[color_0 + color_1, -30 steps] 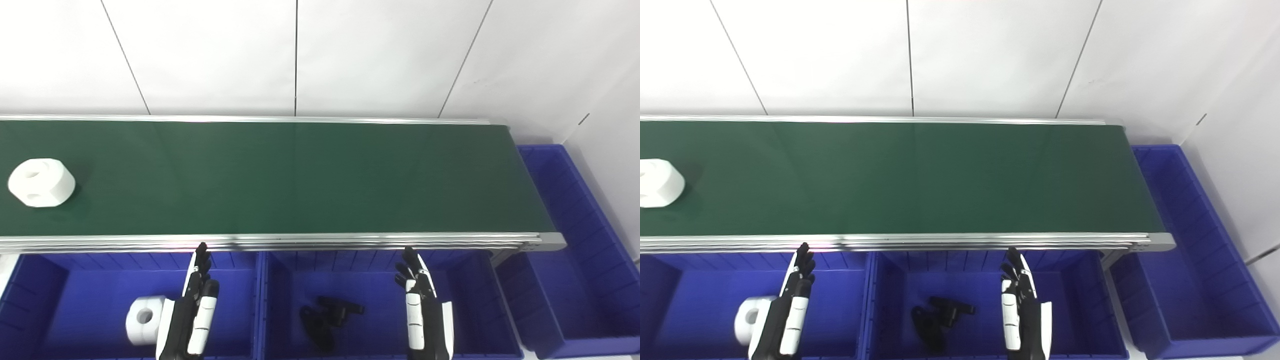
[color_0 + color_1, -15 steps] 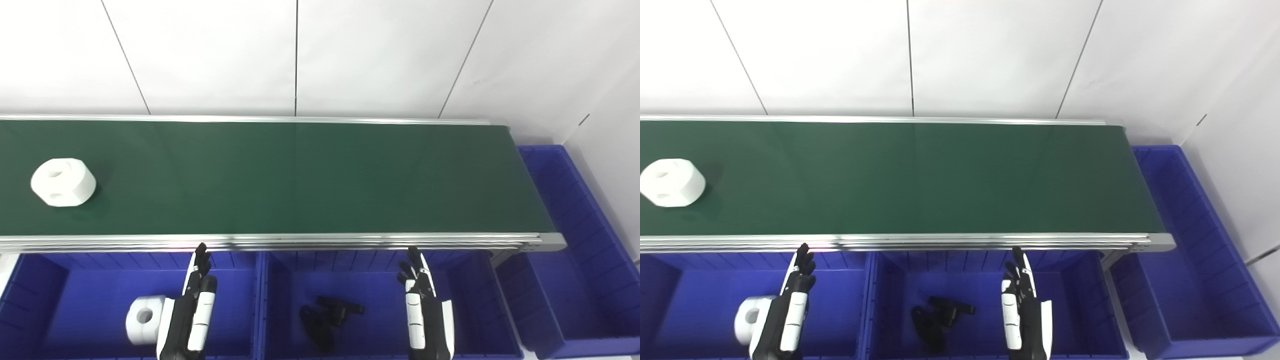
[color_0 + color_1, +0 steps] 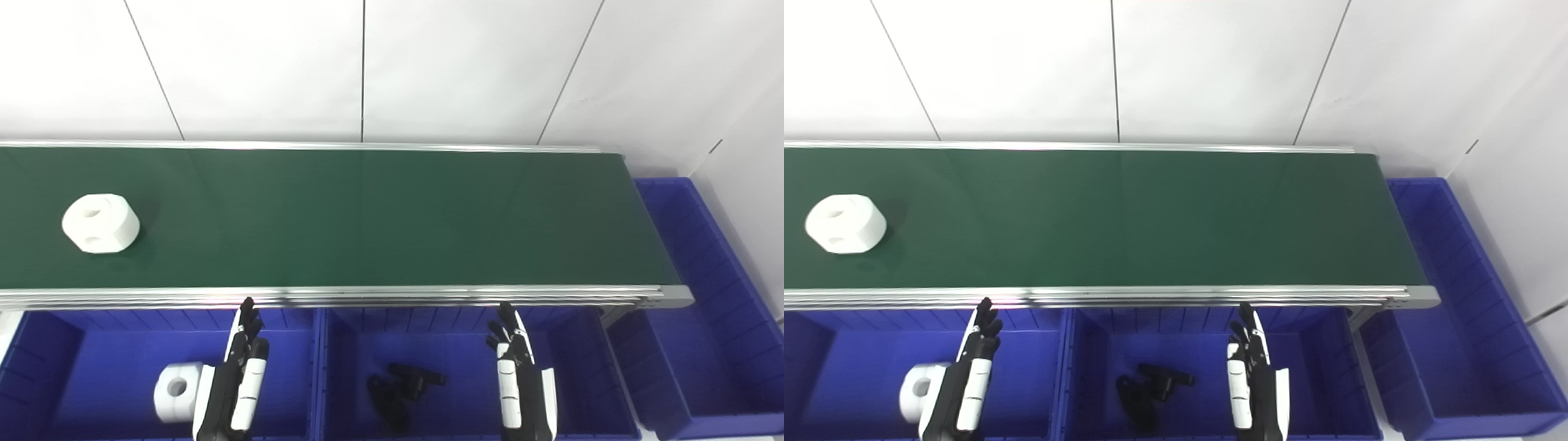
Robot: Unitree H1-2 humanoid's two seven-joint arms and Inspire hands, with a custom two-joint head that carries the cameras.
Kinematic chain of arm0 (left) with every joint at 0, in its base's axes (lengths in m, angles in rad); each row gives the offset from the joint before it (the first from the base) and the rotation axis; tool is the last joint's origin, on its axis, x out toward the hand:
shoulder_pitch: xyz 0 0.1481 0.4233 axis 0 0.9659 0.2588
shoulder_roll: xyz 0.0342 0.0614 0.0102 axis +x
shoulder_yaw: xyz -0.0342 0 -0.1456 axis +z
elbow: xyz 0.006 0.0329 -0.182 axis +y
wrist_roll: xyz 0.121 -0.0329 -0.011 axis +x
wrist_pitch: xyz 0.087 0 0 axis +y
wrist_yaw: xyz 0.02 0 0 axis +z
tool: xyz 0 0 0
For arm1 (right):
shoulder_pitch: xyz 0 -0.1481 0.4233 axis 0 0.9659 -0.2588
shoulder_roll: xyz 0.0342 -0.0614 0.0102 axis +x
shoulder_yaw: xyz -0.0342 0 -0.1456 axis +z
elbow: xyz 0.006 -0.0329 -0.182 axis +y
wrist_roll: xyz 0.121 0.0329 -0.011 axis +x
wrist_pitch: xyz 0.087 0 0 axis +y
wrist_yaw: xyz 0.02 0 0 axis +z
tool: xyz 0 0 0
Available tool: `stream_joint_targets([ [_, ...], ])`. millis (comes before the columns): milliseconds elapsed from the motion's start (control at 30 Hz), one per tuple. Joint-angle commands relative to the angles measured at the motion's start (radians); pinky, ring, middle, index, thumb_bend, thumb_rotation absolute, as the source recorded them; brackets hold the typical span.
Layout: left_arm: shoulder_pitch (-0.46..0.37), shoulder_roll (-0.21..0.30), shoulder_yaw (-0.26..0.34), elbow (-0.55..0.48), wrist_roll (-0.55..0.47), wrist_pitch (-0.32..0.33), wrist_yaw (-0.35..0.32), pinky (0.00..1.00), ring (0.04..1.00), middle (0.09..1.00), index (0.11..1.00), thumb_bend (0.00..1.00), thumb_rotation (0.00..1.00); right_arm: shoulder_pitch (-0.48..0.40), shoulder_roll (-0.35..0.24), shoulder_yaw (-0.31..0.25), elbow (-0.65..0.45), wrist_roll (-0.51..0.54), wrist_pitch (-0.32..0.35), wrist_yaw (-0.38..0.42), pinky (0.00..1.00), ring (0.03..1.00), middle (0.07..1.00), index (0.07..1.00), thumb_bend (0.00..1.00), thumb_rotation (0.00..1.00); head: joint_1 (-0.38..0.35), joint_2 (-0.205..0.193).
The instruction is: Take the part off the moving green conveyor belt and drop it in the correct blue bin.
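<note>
The white part now lies further right along the green conveyor belt than a second ago, clear of the picture's left edge in both views, its orientation unchanged. The right hand sits as high as a second ago, its fingers still by the belt's near rail.

A long green conveyor belt with silver rails carries one white part with round holes, lying near its left end, closer to the front rail.
</note>
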Motion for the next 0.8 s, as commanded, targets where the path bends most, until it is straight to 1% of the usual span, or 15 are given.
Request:
stream_joint_targets([
  [0,0.007,-0.016,-0.014,-0.002,0.012,-0.051,0.017,1.0,0.982,0.997,1.0,0.6,0.97,0.002,-0.006,-0.002,-0.002,-0.004,-0.045,0.01,0.86,0.896,0.94,0.941,0.56,1.0,0.044,-0.024],
  [33,0.009,-0.022,-0.017,0.01,0.01,-0.059,0.02,1.0,0.975,0.99,1.0,0.63,0.94,0.002,-0.013,-0.005,0.009,0.011,-0.053,0.015,0.87,0.9,0.944,0.943,0.59,1.0,0.082,-0.048],
  [67,0.01,-0.027,-0.02,0.02,0.008,-0.067,0.022,1.0,0.974,0.989,1.0,0.64,0.93,0.003,-0.019,-0.007,0.016,0.024,-0.058,0.019,0.87,0.901,0.945,0.943,0.59,1.0,0.09,-0.053],
  [100,0.009,-0.031,-0.024,0.036,0.006,-0.082,0.022,1.0,0.973,0.988,1.0,0.64,0.93,0.004,-0.023,-0.012,0.024,0.045,-0.061,0.024,0.87,0.903,0.947,0.944,0.59,1.0,0.127,-0.075],
  [200,0.002,-0.042,-0.033,0.08,0.018,-0.126,0.032,0.98,0.958,0.984,0.996,0.66,0.88,0.004,-0.032,-0.025,0.047,0.092,-0.076,0.04,0.9,0.913,0.951,0.934,0.58,1.0,0.177,-0.109],
  [233,-0.001,-0.049,-0.036,0.097,0.03,-0.141,0.042,0.96,0.946,0.978,0.986,0.67,0.87,0.001,-0.039,-0.029,0.058,0.101,-0.085,0.044,0.91,0.919,0.953,0.936,0.58,1.0,0.204,-0.133],
  [267,-0.004,-0.054,-0.039,0.11,0.04,-0.155,0.05,0.92,0.923,0.965,0.969,0.66,0.84,-0.002,-0.044,-0.033,0.068,0.106,-0.093,0.046,0.92,0.925,0.955,0.939,0.58,1.0,0.209,-0.137],
  [300,-0.009,-0.061,-0.041,0.126,0.052,-0.169,0.061,0.9,0.912,0.958,0.962,0.66,0.82,-0.008,-0.049,-0.038,0.08,0.109,-0.1,0.046,0.92,0.926,0.956,0.941,0.57,1.0,0.228,-0.159],
  [333,-0.011,-0.065,-0.044,0.137,0.062,-0.179,0.07,0.87,0.898,0.949,0.953,0.65,0.8,-0.012,-0.051,-0.043,0.087,0.109,-0.103,0.044,0.92,0.925,0.956,0.942,0.57,1.0,0.228,-0.159],
  [367,-0.015,-0.07,-0.046,0.15,0.073,-0.189,0.079,0.87,0.897,0.948,0.952,0.65,0.8,-0.017,-0.055,-0.047,0.097,0.114,-0.105,0.045,0.92,0.925,0.956,0.941,0.57,1.0,0.243,-0.18],
  [400,-0.017,-0.072,-0.048,0.159,0.084,-0.198,0.087,0.85,0.89,0.944,0.947,0.64,0.79,-0.019,-0.056,-0.049,0.103,0.117,-0.105,0.045,0.93,0.927,0.958,0.943,0.56,1.0,0.243,-0.18],
  [433,-0.021,-0.075,-0.05,0.172,0.094,-0.207,0.096,0.84,0.882,0.937,0.939,0.63,0.78,-0.023,-0.06,-0.053,0.111,0.124,-0.106,0.048,0.93,0.93,0.96,0.945,0.55,1.0,0.255,-0.197],
  [567,-0.03,-0.083,-0.058,0.199,0.098,-0.209,0.106,0.79,0.859,0.917,0.913,0.63,0.76,-0.04,-0.075,-0.063,0.141,0.145,-0.106,0.059,0.97,0.944,0.967,0.951,0.54,1.0,0.282,-0.22],
  [667,-0.033,-0.092,-0.064,0.204,0.094,-0.198,0.105,0.78,0.858,0.913,0.914,0.63,0.74,-0.051,-0.083,-0.073,0.154,0.174,-0.106,0.079,0.98,0.954,0.971,0.953,0.53,1.0,0.308,-0.221],
  [767,-0.034,-0.098,-0.068,0.208,0.083,-0.187,0.1,0.78,0.869,0.915,0.906,0.67,0.71,-0.06,-0.087,-0.086,0.166,0.192,-0.106,0.097,1.0,0.967,0.978,0.96,0.54,1.0,0.316,-0.226],
])
